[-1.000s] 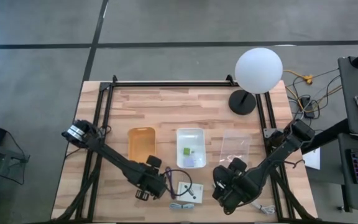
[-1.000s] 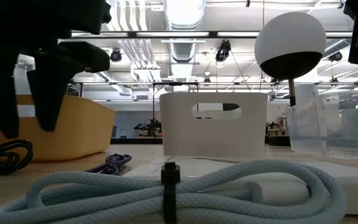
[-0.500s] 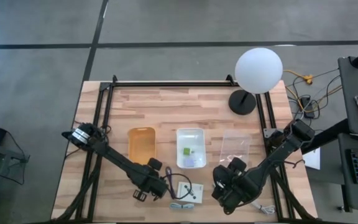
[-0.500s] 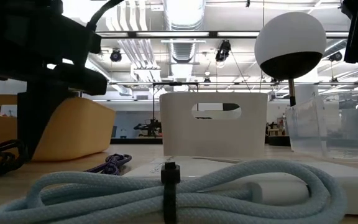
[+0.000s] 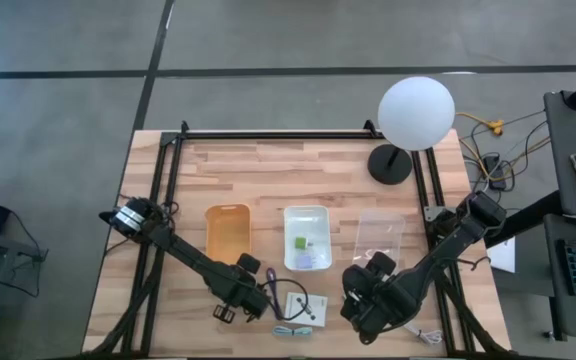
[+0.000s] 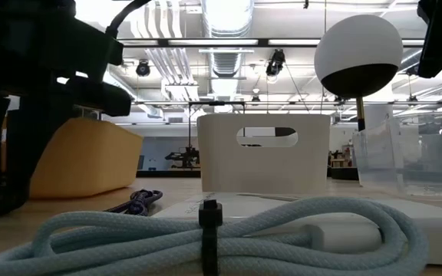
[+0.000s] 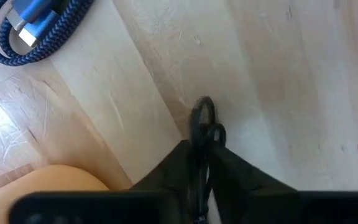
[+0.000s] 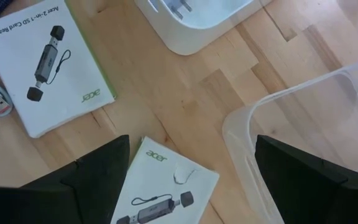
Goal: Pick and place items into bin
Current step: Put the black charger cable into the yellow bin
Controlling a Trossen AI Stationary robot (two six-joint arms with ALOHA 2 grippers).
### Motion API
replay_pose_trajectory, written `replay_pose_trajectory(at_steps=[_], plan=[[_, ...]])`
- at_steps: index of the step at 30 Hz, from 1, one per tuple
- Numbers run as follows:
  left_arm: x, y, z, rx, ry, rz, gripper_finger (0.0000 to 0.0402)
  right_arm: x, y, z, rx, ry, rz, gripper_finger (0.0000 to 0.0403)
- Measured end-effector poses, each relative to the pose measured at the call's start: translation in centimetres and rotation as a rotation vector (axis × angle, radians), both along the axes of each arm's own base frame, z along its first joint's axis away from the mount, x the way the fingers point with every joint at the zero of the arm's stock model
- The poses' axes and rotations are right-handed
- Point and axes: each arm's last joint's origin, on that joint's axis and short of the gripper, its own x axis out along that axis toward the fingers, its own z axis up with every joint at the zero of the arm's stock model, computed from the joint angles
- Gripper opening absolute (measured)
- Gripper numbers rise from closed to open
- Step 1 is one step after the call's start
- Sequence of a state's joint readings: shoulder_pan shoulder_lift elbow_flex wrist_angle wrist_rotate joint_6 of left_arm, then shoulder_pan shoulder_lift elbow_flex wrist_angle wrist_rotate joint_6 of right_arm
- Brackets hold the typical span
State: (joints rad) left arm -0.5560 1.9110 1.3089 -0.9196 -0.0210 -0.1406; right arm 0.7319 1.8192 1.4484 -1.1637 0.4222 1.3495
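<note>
While low, left tool (image 7: 202,146) pinches dark cable (image 7: 202,118).

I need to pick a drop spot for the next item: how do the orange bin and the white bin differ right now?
The orange bin looks empty, while the white bin holds a small green block and something purple. In the low view, the white bin has straight walls with a handle slot, and the orange bin has rounded, sloping walls with no slot showing. Both stand upright and open-topped, side by side on the table.
</note>
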Motion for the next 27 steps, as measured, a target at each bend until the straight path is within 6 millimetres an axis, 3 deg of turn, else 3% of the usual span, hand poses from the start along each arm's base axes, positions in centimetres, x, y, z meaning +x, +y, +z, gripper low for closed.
replay_pose_trajectory(at_steps=[7,11,14,21,27], plan=[[0.3,-0.2,1.3,-0.005,-0.005,0.02,0.001,0.0,0.0,-0.1,-0.003,0.004,0.001,0.0329],[0.7,-0.3,4.2,-0.056,-0.052,0.131,0.0007,0.0,0.0,-0.1,-0.007,0.007,0.011,0.0329],[0.6,0.2,6.6,-0.097,-0.076,0.315,0.0006,-0.1,0.0,-0.1,-0.008,0.009,0.016,0.0329],[-2.5,3.6,12.2,-0.205,-0.157,0.801,0.0005,-0.1,0.0,-0.1,-0.004,0.006,-0.001,0.0329],[-6.6,9.6,15.0,-0.206,-0.459,1.255,0.0005,0.1,-0.3,-0.1,-0.018,-0.007,-0.016,0.0329]])
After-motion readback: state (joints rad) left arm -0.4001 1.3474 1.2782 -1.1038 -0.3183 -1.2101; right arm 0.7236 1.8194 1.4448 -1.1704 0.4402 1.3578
